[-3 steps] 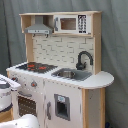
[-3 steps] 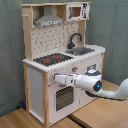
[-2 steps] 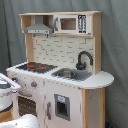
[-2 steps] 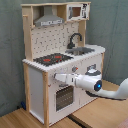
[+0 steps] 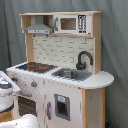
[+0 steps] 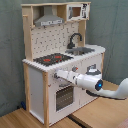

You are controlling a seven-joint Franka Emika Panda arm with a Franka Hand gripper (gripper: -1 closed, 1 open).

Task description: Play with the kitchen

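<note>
The kitchen (image 5: 65,85) is a toy of pale wood and white panels. It has a black-red stovetop (image 5: 35,66), a grey sink (image 5: 67,74), a black faucet (image 5: 84,59), a grey hood (image 5: 39,27) and an oven door (image 5: 27,105). In the second exterior view the kitchen (image 6: 37,87) stands on a wooden floor. My white arm (image 6: 92,82) reaches in from the second exterior view's right. My gripper (image 6: 56,75) is at the kitchen's front panel, just above the oven door (image 6: 63,97) and below the stovetop (image 6: 52,59). In the first exterior view only part of the arm (image 5: 6,95) shows, at the left edge.
A microwave panel (image 5: 70,23) sits beside the hood on the top shelf. A rounded counter end (image 5: 100,79) sticks out past the sink. Grey curtain (image 6: 10,50) hangs behind the kitchen. Wooden floor boards (image 6: 100,112) lie in front.
</note>
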